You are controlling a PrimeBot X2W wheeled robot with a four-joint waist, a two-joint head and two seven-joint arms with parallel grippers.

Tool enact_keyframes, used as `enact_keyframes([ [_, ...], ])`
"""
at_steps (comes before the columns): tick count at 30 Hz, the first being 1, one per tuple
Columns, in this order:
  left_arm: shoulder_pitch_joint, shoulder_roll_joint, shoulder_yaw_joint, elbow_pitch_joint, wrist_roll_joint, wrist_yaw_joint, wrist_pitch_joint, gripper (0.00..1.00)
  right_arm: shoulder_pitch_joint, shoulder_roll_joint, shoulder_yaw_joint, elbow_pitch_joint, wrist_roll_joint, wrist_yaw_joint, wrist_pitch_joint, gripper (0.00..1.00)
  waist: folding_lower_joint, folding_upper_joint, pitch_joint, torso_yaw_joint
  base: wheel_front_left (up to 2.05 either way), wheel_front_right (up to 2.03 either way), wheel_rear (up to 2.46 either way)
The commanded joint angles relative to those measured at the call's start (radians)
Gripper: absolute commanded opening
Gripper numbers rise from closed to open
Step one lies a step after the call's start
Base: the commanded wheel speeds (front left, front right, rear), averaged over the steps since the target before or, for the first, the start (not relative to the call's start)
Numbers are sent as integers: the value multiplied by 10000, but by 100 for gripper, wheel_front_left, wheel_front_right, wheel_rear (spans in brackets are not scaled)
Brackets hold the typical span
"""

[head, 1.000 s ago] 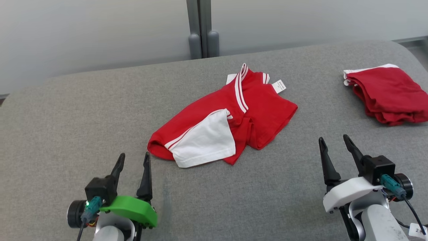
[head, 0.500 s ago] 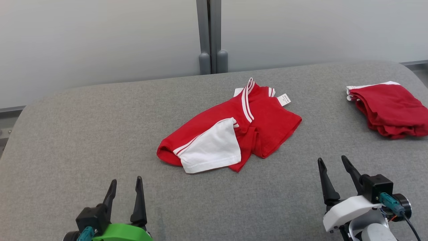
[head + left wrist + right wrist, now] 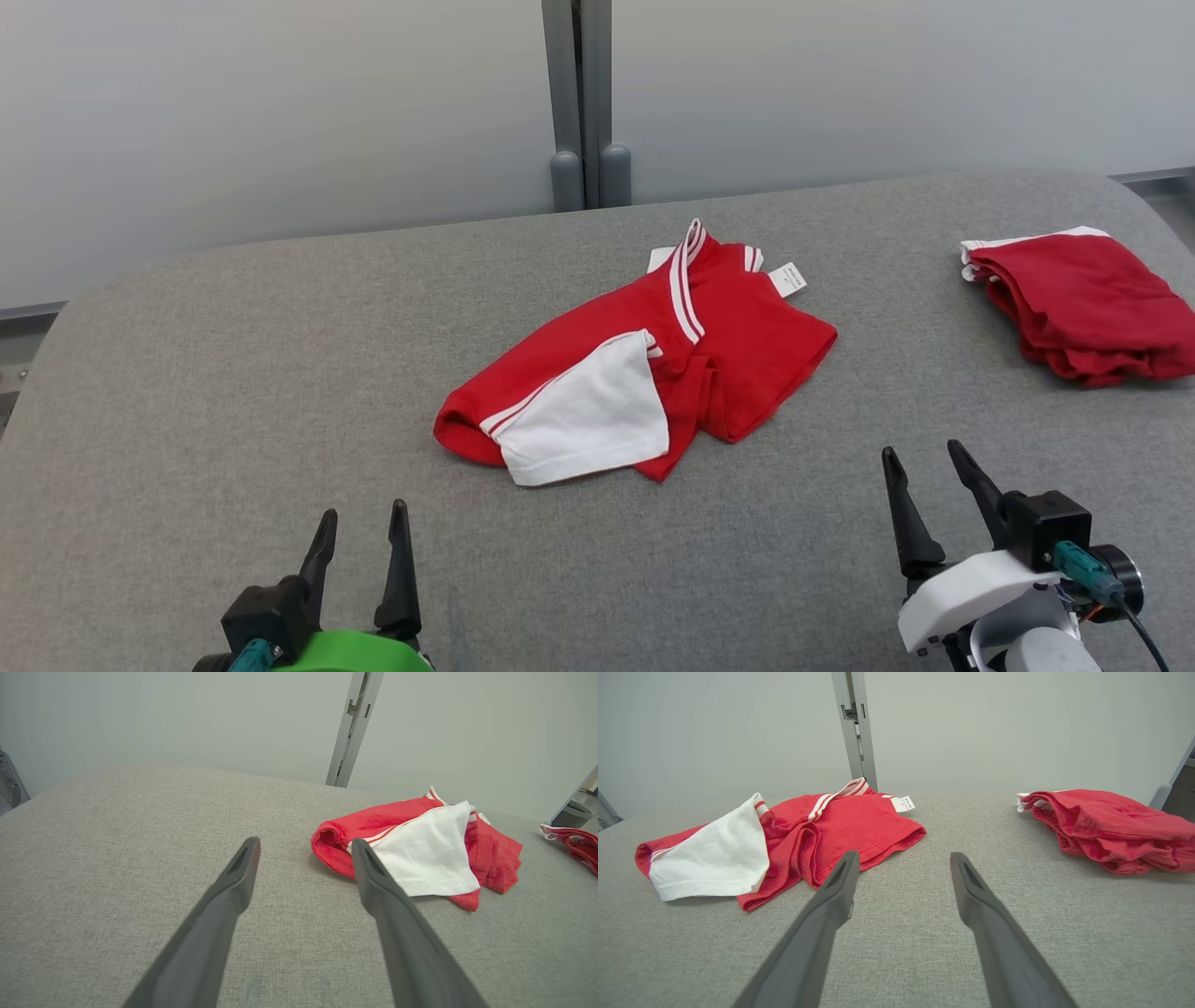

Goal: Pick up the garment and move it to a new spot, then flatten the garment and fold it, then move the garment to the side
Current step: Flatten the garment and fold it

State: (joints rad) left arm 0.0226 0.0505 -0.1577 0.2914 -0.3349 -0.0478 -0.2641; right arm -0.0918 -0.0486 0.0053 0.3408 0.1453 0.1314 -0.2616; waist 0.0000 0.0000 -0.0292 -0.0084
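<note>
Red shirt (image 3: 747, 327) lies crumpled near ctr of the worktop (image 3: 233, 373); soft, thin knit cloth, hems wavy. A white sleeve (image 3: 588, 420) is flopped flat over its near-left part. Twin white stripes (image 3: 683, 289) run along a seam, & a small white label (image 3: 789, 278) sticks out at the far edge. The worktop has a grey woven fabric cover w/ rounded corners.

A folded pile (image 3: 1083, 299) of red cloth w/ white trim sits far right, well apart from the shirt.

Left hand (image 3: 364, 511): two long, dark, tapered fingers spread wide, nothing btw them, near the front edge, short of the shirt. Right hand (image 3: 920, 450): same, spread wide & empty, over bare fabric btw shirt & pile.

A grey metal post (image 3: 579, 93) stands behind, against a pale smooth wall (image 3: 280, 112).
</note>
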Motion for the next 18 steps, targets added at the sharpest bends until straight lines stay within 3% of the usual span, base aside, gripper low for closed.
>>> enact_keyframes([
  [1,-22,5,1,-40,-74,43,0,100,34,-38,16,29,-17,-16,-47,100,0,0,-3,0,0,0,0],
  [18,-154,5,-135,-64,-117,103,0,100,-2,-38,16,-23,35,-16,-47,100,0,0,93,85,0,0,0],
])
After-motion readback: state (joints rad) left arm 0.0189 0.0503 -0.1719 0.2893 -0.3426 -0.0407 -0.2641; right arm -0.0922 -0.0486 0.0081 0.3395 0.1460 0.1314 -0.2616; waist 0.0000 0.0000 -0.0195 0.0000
